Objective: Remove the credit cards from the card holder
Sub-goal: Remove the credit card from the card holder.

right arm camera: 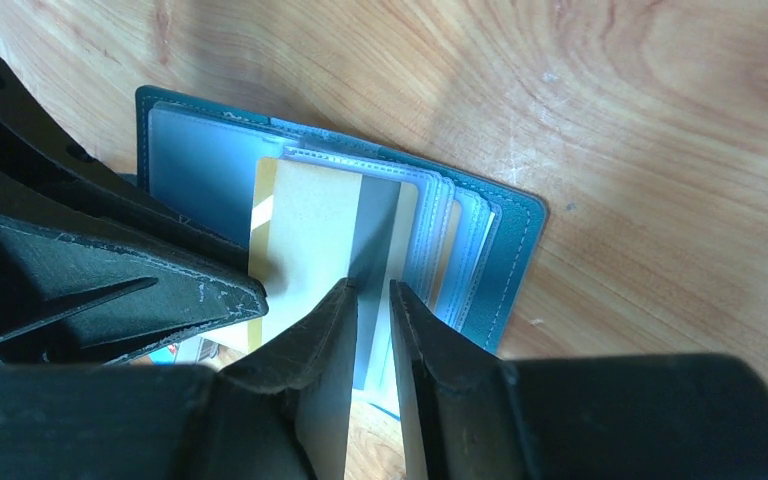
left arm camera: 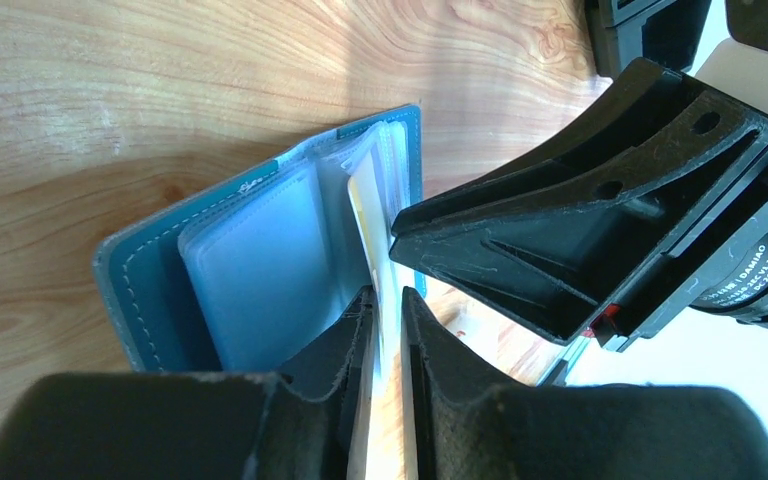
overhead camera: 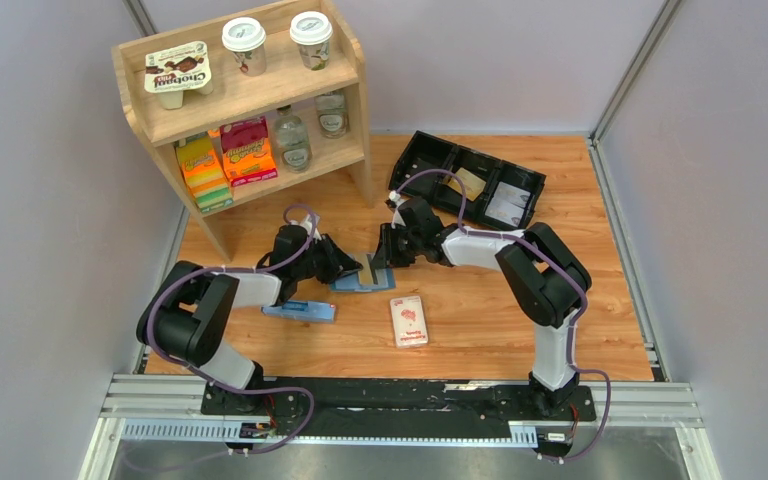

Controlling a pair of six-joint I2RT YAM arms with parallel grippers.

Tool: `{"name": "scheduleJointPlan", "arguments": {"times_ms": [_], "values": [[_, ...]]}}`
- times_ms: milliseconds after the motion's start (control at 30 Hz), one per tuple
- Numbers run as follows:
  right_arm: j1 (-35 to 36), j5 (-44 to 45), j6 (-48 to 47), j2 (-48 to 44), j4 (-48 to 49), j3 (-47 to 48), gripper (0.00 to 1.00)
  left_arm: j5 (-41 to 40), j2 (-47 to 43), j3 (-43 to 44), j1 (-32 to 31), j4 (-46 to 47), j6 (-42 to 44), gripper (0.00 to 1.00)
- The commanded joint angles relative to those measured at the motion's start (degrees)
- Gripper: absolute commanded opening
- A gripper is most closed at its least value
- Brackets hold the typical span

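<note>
Left wrist view is showing the left tool (left arm camera: 387, 300) filling the bottom edge of the frame. Its two black fingers are pinching the near edge of a thin tan-gold plastic credit card (left arm camera: 364, 210), which is standing edge-on between them. That card is sticking out of a light blue folding card holder (left arm camera: 250, 270) with clear plastic sleeves. The card holder is lying open on the pale wooden worktop (left arm camera: 110, 100) at mid-frame, just above the fingertips.

Right wrist view is showing the right tool (right arm camera: 370, 292) at bottom centre, its fingers sitting close together over the greyish stripe of the tan-gold card. That stripe is running down the card's right half. The left tool's finger is pressing on the tan-gold card's lower left corner.

Top external view is showing both tools facing each other over the holder at mid-frame, with the card standing upright between them. A narrow pale blue box (overhead camera: 300, 311) is lying just below and left of the holder. A white pack with a red picture (overhead camera: 409, 321) is lying apart from the holder, at its lower right. A wooden shelf (overhead camera: 250, 110) is standing at upper left, and a black compartment tray (overhead camera: 467, 180) is sitting above the right tool.
</note>
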Motion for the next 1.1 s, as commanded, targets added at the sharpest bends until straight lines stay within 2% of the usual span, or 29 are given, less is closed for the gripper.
{"name": "scheduleJointPlan", "arguments": {"times_ms": [0, 200, 367, 433, 567, 667, 1067], "values": [[0.55, 1.97, -0.70, 3.79, -3.27, -1.10, 0.26, 3.46, 0.70, 0.57, -0.25, 7.06, -1.48, 0.25], [0.55, 1.71, -0.61, 3.96, -3.27, -0.92, 0.26, 3.82, 2.01, 1.10, -0.25, 6.97, -1.39, 0.30], [0.55, 1.71, -0.52, 4.05, -3.27, -1.01, 0.26, 4.43, 3.33, 1.54, -0.25, 7.32, -1.65, 0.29], [0.55, 1.79, -0.52, 4.14, -3.27, -1.10, 0.26, 4.52, 3.07, 1.36, -0.25, 7.67, -1.74, 0.25], [0.46, 1.88, -0.43, 4.49, -3.27, -1.01, 0.26, 4.17, 2.46, 0.75, -0.25, 8.72, -1.91, 0.08], [0.28, 2.06, -0.26, 4.67, -3.44, -1.01, 0.26, 3.64, 1.41, 0.22, -0.16, 7.59, -1.65, 0.01], [-0.51, 3.11, -0.17, 5.98, -5.11, -0.66, 0.25, 1.54, -7.47, -2.86, 3.88, -5.24, 2.56, 0.00]]}}
